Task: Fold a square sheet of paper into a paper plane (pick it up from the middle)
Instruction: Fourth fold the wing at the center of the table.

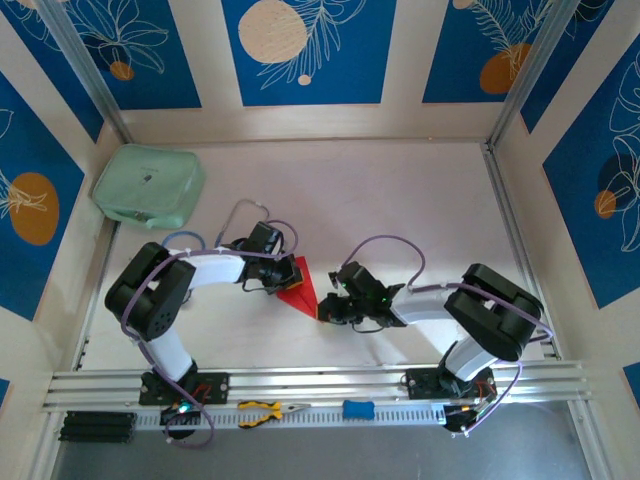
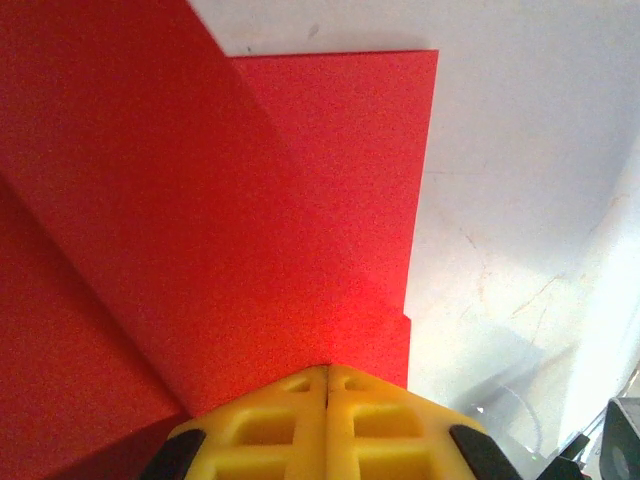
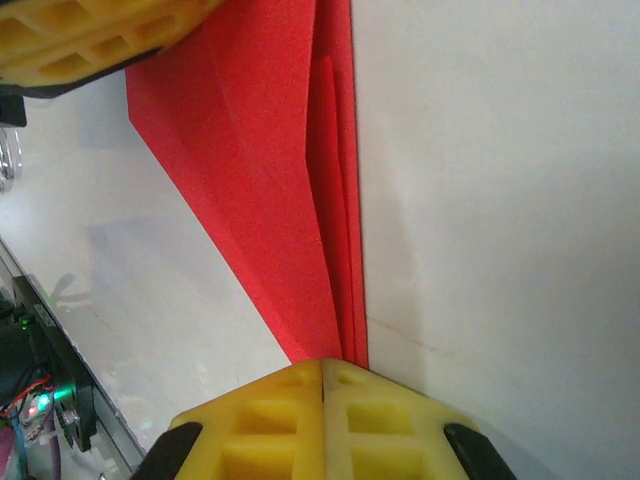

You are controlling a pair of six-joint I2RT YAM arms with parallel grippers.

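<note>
The likeliest trouble, as I judge it, is slipping. The red paper plane point(image 1: 302, 288) lies flat mid-counter between the two arms, and the pale counter point(image 1: 420, 200) looks smooth and faintly scuffed, so a sideways push could skate the paper along instead of sharpening a crease. If either arm lifts carelessly, the stacked flaps may also spring open. If the two ends are driven toward each other, the thin sheet could buckle or crease off-line. The left arm's fingers point(image 2: 265, 425) are together, their tips on the wide far-left end where overlapping layers step over one another. The right arm's fingers point(image 3: 265, 425) are likewise together, right at the narrow point on the near-right end. I cannot tell whether either pair has nipped a layer or merely presses down on it. The paper is matte, bright red and crisp-edged, tapering to a slim dart with long straight folds. The fingers are yellow moulded blocks with square hollow cells.
</note>
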